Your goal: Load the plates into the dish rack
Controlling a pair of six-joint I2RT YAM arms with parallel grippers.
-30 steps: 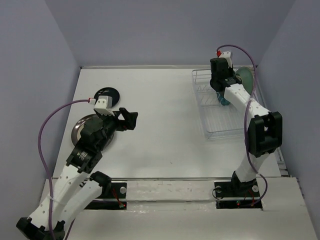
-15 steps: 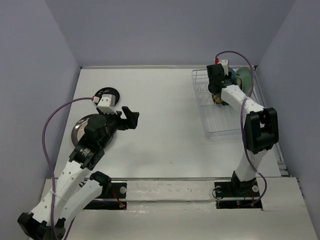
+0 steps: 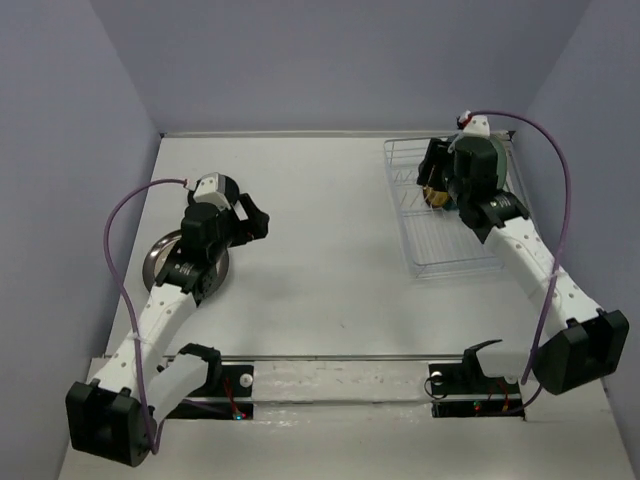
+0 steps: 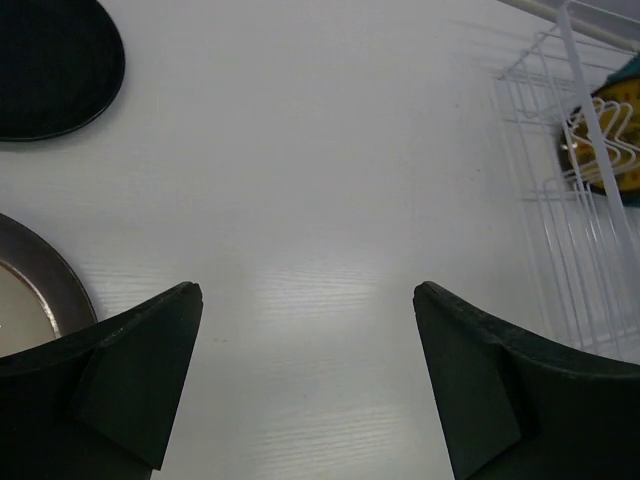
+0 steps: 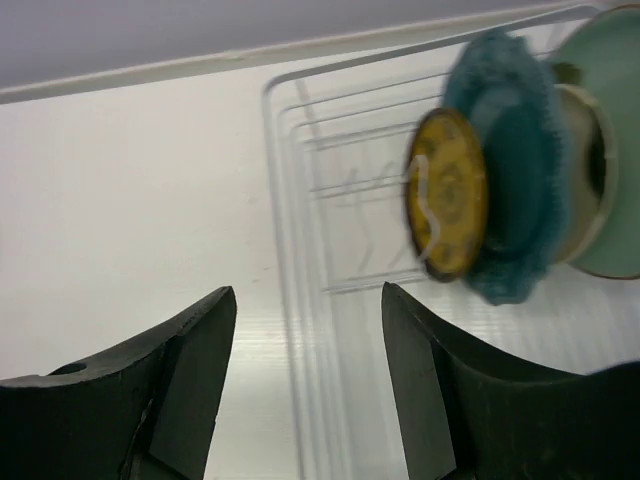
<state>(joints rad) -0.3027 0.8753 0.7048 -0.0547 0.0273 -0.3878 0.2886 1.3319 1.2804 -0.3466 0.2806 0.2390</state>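
Rack (image 3: 445, 268): white wire, rectangular, raised sides. It sits in the far right corner of the counter (image 3: 320, 290), long axis running from the far edge toward the near edge, along the right edge.

Four plates stand on edge at the rack's far end, packed face to face:
- yellow plate (image 5: 446, 192): small, round, patterned, front of the row in the right wrist view, with a wire prong across its face
- teal plate (image 5: 515, 200): dark, scalloped rim, blurred, directly behind the yellow one
- cream plate (image 5: 583, 130): only its rim shows
- mint plate (image 5: 615, 80): pale, at the back of the row

Two plates lie flat near the counter's left edge. The black plate (image 4: 50, 65) is small with a matt, finely textured face and lies toward the far side. The silver plate (image 4: 30, 290) is metal with a dark rim and lies nearer.

Right gripper (image 5: 307, 295): jaws apart, nothing between them, held above the rack just short of the yellow plate without touching it.

Left gripper (image 4: 305, 295): jaws spread wide and empty, over bare counter beside the two flat plates.

Counter: smooth white, faint wood grain, soft glare. Plain lavender walls stand on three sides.
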